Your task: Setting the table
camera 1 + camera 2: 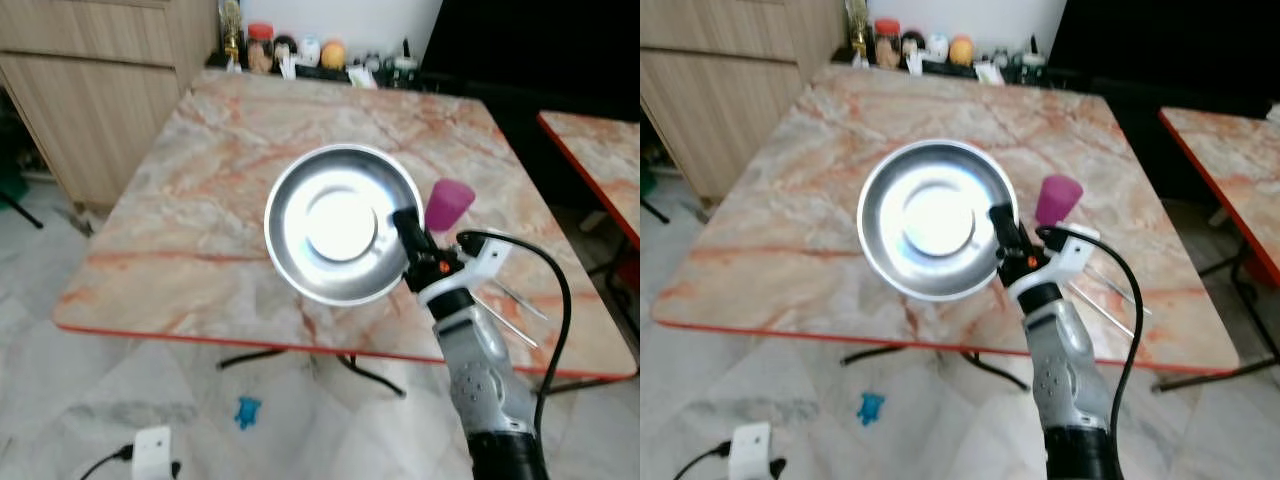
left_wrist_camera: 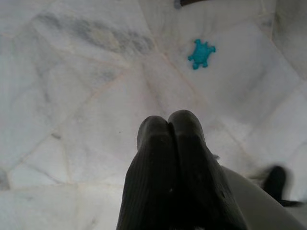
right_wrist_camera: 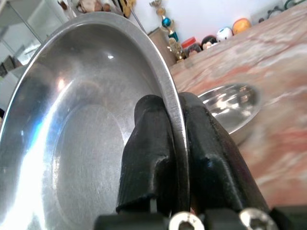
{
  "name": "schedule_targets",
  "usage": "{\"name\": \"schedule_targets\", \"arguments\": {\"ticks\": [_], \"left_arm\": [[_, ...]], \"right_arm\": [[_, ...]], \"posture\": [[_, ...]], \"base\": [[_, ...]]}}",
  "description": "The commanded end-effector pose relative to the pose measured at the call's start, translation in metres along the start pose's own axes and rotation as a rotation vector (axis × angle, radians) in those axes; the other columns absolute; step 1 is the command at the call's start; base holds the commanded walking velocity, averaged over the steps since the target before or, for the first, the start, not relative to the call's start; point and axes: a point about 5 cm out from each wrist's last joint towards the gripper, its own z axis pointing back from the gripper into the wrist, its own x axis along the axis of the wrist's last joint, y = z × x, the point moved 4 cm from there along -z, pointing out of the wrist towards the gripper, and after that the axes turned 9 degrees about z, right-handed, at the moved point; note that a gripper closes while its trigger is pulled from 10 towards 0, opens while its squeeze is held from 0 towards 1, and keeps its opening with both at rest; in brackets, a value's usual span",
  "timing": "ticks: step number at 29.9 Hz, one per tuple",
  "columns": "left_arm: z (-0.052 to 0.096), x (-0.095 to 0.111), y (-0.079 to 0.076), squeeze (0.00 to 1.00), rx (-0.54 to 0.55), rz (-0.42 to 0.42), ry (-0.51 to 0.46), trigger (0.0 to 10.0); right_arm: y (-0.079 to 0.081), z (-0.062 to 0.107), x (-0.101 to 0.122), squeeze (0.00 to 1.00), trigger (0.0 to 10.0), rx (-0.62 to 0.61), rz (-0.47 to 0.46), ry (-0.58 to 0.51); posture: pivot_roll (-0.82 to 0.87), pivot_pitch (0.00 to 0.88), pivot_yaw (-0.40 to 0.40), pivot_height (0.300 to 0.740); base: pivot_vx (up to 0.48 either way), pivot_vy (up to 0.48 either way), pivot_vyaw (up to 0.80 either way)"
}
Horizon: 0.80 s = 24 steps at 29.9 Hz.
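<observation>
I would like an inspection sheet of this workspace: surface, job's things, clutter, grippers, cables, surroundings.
Surface: marble-patterned table with a red edge.
Job's things: steel plate held over the table; second steel bowl on the table; pink cup; two thin metal sticks by the table's near right edge.
Clutter: jars and bottles at the far edge.
Grippers: right gripper pinches the plate's rim; left gripper shut, pointing at the floor.
Cables: black cable along the right arm.
Surroundings: blue toy on the floor; wooden cabinet; another table.

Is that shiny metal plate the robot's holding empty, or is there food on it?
Empty. The metal plate, clamped at its rim by the right gripper, shows only bare, shiny metal inside.
</observation>
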Motion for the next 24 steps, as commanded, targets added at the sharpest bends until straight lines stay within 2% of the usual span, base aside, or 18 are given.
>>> {"name": "schedule_targets", "arguments": {"ticks": [1, 9, 14, 24], "left_arm": [[0.002, -0.012, -0.011, 0.00, -0.025, 0.010, 0.029, 10.0], [0.001, -0.010, -0.013, 0.00, -0.032, 0.006, 0.025, 10.0], [0.002, -0.011, -0.013, 0.00, -0.032, 0.005, 0.029, 10.0], [0.001, -0.010, -0.016, 0.00, -0.038, 0.001, 0.027, 10.0]], "right_arm": [[-0.012, 0.005, 0.014, 0.00, 10.0, -0.041, 0.016, -0.043], [-0.016, 0.007, 0.015, 0.00, 10.0, -0.065, 0.020, -0.046], [-0.022, 0.015, 0.016, 0.00, 10.0, -0.094, 0.017, -0.050], [-0.021, 0.008, 0.020, 0.00, 10.0, -0.095, 0.020, -0.067]], "posture": [[0.08, 0.088, -0.092, 0.740], [0.08, 0.099, -0.089, 0.740], [0.07, 0.112, -0.085, 0.740], [0.06, 0.111, -0.086, 0.740]], "base": [[0.000, -0.480, 0.00], [0.000, -0.480, 0.00], [0.000, -0.480, 0.00], [0.000, -0.480, 0.00]]}}
